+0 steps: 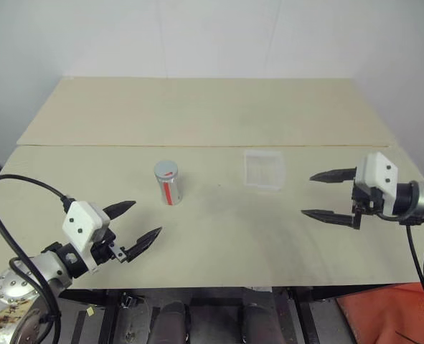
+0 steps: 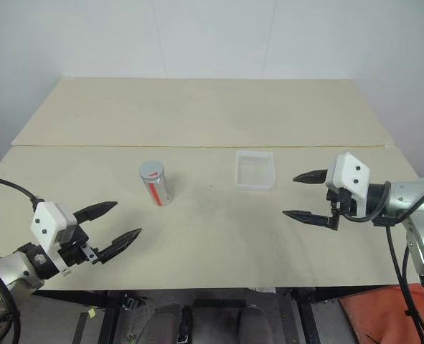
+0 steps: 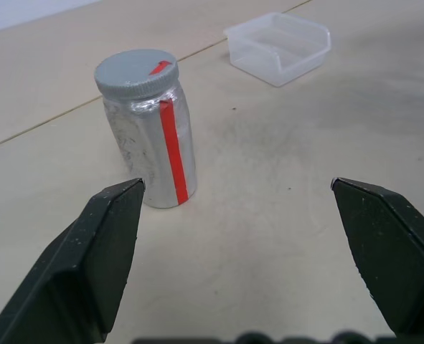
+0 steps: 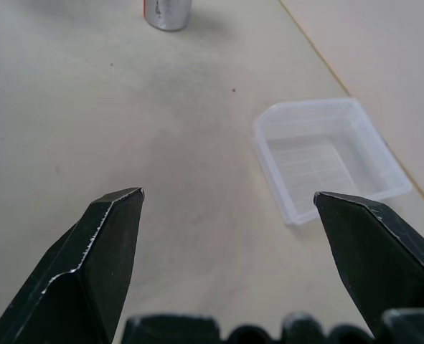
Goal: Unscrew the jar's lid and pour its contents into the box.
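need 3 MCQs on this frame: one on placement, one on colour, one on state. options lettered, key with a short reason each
1. Where does the jar stand relative to the box?
A. inside it
B. on the table, apart from it, toward the robot's left
C. stacked on top of it

2. What colour is the stripe down the jar's side?
A. red
B. blue
C. green

3. What state is the lid in?
A. lying on the table
B. held by the right gripper
C. on the jar

Key: 1 B, bare table separates them. 2 A, the left wrist view shows a red stripe. 3 C, the grey cap sits on the jar; the left gripper and right gripper are open and empty.
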You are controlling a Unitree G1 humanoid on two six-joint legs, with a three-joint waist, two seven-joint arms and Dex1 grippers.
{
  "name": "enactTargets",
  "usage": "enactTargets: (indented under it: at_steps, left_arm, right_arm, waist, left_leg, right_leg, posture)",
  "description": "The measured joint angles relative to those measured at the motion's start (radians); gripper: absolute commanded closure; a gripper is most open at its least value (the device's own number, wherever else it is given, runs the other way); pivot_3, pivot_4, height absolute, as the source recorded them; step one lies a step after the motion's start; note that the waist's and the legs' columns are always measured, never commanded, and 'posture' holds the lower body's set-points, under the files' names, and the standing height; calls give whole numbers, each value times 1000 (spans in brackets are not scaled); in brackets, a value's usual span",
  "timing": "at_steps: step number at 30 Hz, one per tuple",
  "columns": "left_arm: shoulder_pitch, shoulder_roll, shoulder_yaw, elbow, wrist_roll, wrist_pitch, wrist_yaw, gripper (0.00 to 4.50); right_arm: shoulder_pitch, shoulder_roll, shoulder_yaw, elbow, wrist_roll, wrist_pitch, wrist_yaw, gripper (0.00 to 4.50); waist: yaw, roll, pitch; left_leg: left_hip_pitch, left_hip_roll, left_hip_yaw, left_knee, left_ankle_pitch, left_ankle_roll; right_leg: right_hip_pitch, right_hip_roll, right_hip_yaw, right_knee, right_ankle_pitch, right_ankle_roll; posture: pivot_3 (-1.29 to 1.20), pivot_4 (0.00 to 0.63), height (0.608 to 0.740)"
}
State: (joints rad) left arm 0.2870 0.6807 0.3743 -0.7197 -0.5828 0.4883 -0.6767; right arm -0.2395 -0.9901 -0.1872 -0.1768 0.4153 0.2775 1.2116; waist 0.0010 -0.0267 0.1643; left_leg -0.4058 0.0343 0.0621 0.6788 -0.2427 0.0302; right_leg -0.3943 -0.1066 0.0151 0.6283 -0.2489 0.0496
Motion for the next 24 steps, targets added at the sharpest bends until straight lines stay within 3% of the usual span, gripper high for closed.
enactTargets:
  at_steps: [16,18,24]
  left_arm:
    - [-43,17,-12,58,14,11,-15,0]
    - [-47,-18,-19,67,38,-11,10,0]
    - [-38,-243,-142,137,210,-191,152,0]
  right_arm:
    - [61,0,-36,-77,12,16,-45,83]
    - [61,4,-36,-79,13,17,-56,83]
    - [75,27,-34,-94,21,19,-77,83]
  waist:
    - [0,0,0]
    - [0,0,0]
    - [5,0,0]
  left_leg:
    - [0,0,0,0,0,0]
    - [0,0,0,0,0,0]
    - [1,-1,0,0,0,0]
  right_leg:
    - [0,0,0,0,0,0]
    - [0,0,0,-1,0,0]
    - [2,0,0,-1,1,1]
  posture:
    - [0,150,740]
    - [0,150,740]
    - [0,150,740]
